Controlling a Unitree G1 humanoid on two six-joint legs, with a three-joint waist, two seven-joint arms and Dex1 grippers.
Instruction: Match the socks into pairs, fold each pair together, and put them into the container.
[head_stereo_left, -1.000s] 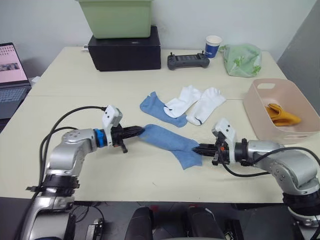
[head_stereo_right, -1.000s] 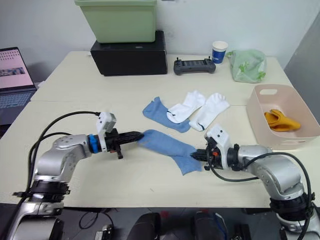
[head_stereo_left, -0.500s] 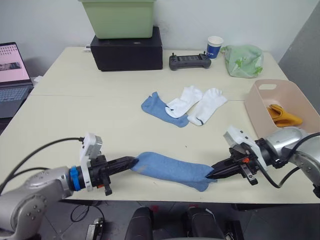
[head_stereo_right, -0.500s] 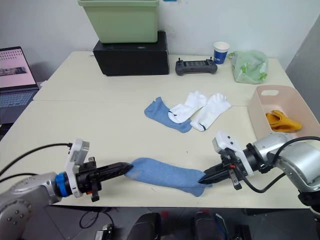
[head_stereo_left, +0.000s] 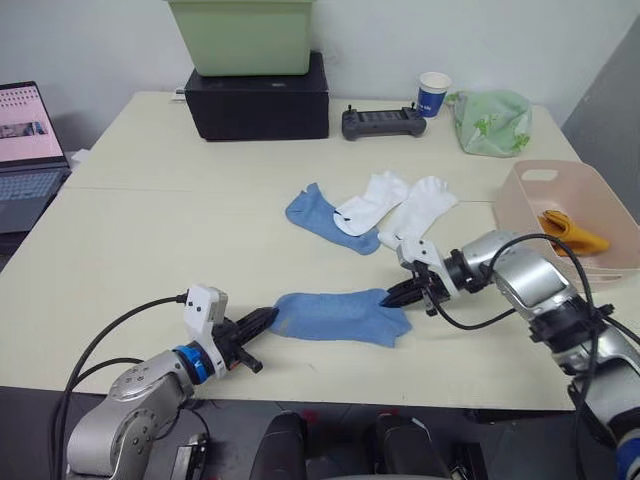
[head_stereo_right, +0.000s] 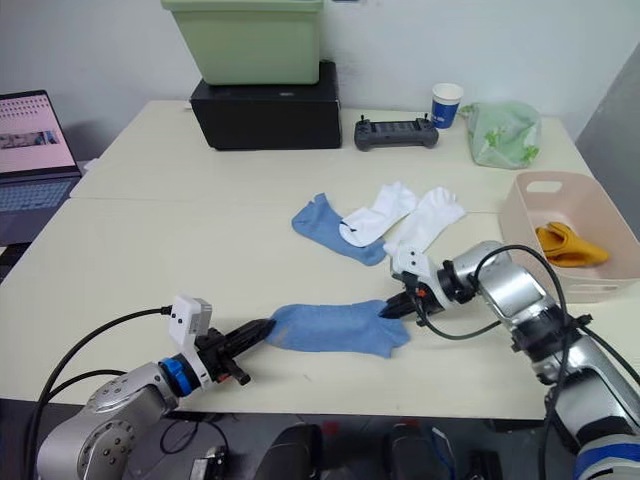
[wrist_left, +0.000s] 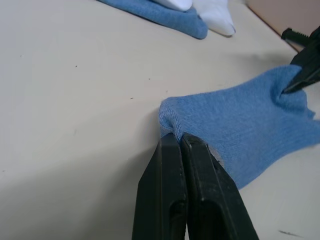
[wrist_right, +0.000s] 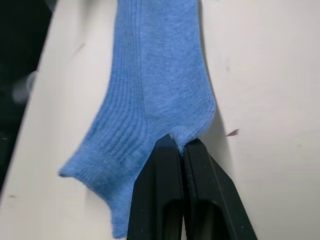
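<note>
A light blue sock (head_stereo_left: 335, 315) lies on the table near the front edge, held at both ends. My left gripper (head_stereo_left: 268, 318) is shut on its left end (wrist_left: 172, 125), and my right gripper (head_stereo_left: 390, 297) is shut on its right edge (wrist_right: 185, 132). The other light blue sock (head_stereo_left: 318, 215) lies mid-table, partly under two white socks (head_stereo_left: 368, 200) (head_stereo_left: 425, 208). At the right stands the pale pink container (head_stereo_left: 512, 208), with mustard-orange socks (head_stereo_left: 570, 230) inside.
At the back stands a light green bin (head_stereo_left: 245, 35) on a black box (head_stereo_left: 258, 95). Beside them are a controller (head_stereo_left: 380, 122), a paper cup (head_stereo_left: 432, 93) and a pale green bag (head_stereo_left: 492, 120). A laptop (head_stereo_left: 28, 140) sits at the far left.
The right gripper has moved left and away from the front edge with its end of the blue sock. The left gripper shifted right. The sock now lies shorter and slacker between them.
</note>
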